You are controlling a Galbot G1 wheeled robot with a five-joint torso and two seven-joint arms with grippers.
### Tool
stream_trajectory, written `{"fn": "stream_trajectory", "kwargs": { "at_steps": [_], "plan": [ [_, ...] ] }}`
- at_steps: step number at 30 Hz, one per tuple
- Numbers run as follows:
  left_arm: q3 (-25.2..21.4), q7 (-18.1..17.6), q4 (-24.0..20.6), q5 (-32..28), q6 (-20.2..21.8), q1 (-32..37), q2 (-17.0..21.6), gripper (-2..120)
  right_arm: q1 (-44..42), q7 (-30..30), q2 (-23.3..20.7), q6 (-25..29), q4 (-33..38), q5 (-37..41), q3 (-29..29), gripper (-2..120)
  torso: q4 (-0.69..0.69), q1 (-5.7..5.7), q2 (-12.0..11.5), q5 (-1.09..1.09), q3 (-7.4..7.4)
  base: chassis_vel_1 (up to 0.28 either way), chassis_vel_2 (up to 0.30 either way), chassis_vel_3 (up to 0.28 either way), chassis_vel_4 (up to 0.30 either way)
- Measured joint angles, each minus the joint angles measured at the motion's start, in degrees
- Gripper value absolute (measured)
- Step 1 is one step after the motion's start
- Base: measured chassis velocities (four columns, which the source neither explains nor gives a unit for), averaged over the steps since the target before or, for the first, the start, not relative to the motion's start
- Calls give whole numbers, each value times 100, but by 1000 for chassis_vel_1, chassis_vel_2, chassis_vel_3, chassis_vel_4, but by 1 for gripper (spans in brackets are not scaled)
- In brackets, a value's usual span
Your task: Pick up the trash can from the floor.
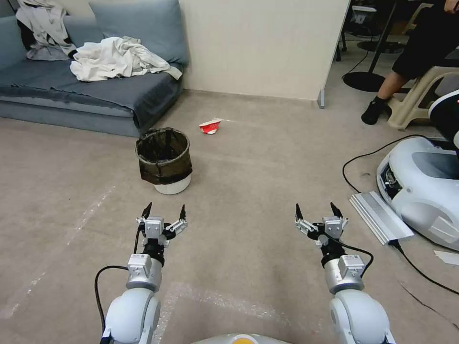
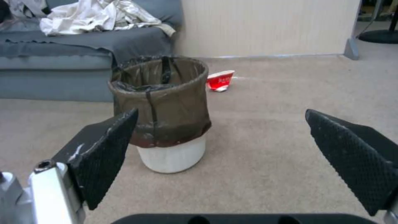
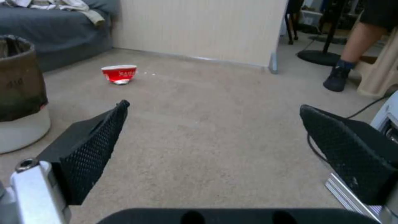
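The trash can [image 1: 165,160] stands upright on the floor [image 1: 248,167], a small white bin with a dark bag folded over its rim. It sits just ahead of my left gripper [image 1: 165,209], which hangs open above the carpet with nothing between its fingers. In the left wrist view the trash can [image 2: 164,112] stands a short way beyond the open left gripper [image 2: 222,115], nearer one finger. My right gripper [image 1: 314,208] is open and empty too, well to the right of the can. The right wrist view shows the trash can [image 3: 18,93] at the picture's edge, with the right gripper [image 3: 213,109] over bare floor.
A crushed red-and-white cup [image 1: 210,126] lies beyond the can. A grey sofa [image 1: 91,91] with clothes stands behind it at the left, beside a beige wall [image 1: 263,48]. At the right lie a white machine [image 1: 420,186], its black cable [image 1: 358,162] and a ribbed metal plate [image 1: 380,217].
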Motion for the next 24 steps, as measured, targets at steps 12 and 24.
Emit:
{"fn": "stream_trajectory", "kwargs": {
  "at_steps": [12, 24],
  "plan": [
    [0, 0, 0, 0, 0, 0, 0, 100, 0, -1, 0, 0, 0, 0, 0, 100, 0, 0, 0, 0, 0, 0, 0, 0, 0],
    [-115, -5, -489, -284, 360, 122, 4, 100, -150, 111, -44, -385, 497, 411, 214, 100, -1, 0, 0, -2, 0, 0, 0, 0, 0]
  ]
}}
